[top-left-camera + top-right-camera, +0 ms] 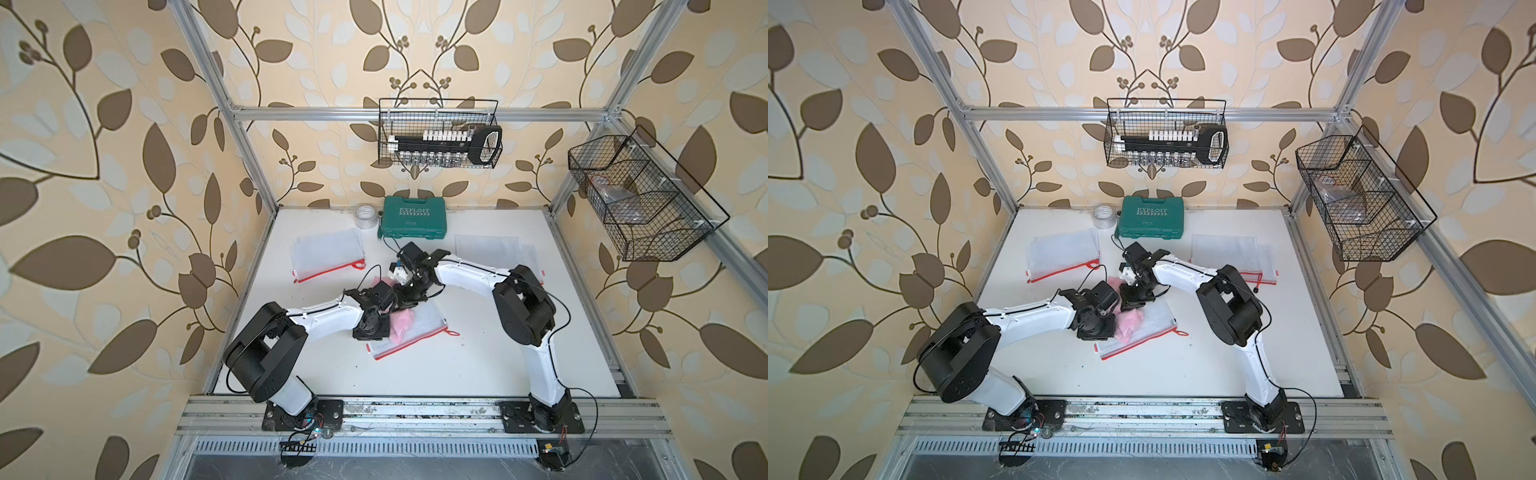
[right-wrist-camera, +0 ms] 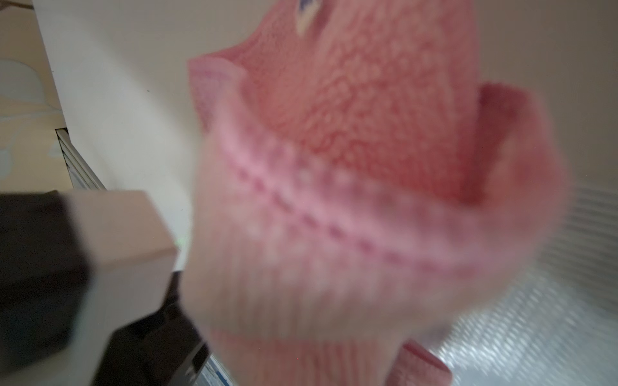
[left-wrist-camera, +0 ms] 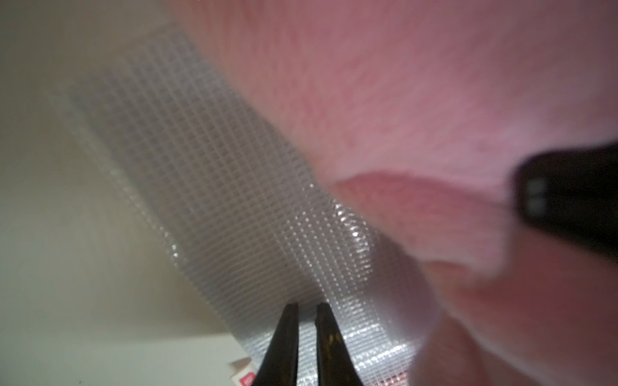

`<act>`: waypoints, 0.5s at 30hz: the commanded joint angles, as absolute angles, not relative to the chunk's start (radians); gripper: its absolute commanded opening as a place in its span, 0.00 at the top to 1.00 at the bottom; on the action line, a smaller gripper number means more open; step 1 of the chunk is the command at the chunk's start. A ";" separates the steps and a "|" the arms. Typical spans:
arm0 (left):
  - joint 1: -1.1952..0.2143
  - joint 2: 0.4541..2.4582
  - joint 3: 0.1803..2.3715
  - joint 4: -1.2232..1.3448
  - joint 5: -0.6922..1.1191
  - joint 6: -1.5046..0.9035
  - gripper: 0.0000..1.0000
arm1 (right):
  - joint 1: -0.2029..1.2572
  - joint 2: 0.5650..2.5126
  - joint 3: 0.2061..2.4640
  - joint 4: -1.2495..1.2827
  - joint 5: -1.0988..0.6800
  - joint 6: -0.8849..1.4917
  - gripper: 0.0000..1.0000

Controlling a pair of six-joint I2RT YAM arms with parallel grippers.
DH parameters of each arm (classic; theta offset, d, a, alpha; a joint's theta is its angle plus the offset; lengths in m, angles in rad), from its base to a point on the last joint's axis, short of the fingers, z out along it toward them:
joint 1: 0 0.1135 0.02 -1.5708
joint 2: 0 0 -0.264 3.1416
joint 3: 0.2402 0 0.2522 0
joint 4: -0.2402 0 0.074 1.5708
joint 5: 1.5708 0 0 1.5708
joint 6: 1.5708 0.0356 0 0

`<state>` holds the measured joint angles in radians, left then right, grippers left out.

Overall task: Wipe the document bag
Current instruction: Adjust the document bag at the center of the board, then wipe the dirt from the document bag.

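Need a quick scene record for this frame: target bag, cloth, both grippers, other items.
target: document bag, centre, red zipper edge toward the robot bases
cloth: pink cloth bunched on the bag
right gripper: shut on pink cloth
left gripper: tips nearly together at the bag; grip unclear
other: spare bag pile, second pile, green case, tape roll

A: Seeing the document bag (image 3: 234, 200) gleaming as glossy plastic, showing a woven grid.
B: Finding the pink cloth (image 2: 334, 133) looking fluffy, matt, stitched along its hem.
A: Reading 2 wire baskets (image 1: 386, 124) (image 1: 673, 232) as thin black metal.
B: Taking the green case (image 1: 413, 222) as hard plastic, the table (image 1: 457, 365) as smooth, matt.
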<state>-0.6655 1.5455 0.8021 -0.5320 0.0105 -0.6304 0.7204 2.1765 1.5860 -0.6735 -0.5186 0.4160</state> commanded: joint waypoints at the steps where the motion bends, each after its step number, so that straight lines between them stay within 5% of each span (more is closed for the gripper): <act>1: -0.650 1.578 0.757 -0.516 -0.034 -0.631 0.86 | 0.751 2.150 1.577 -0.678 -0.613 0.411 1.00; 11: -0.650 1.599 0.743 -0.535 -0.058 -0.665 0.86 | 0.509 1.884 1.333 -0.938 0.087 0.317 1.00; 15: -0.649 1.566 0.741 -0.531 -0.063 -0.670 0.86 | 0.603 1.861 1.419 -0.952 -0.152 0.255 1.00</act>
<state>-0.6659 1.5379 0.7925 -0.5209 0.0002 -0.6575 0.5037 1.8713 1.3632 -0.9108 -0.0620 0.3191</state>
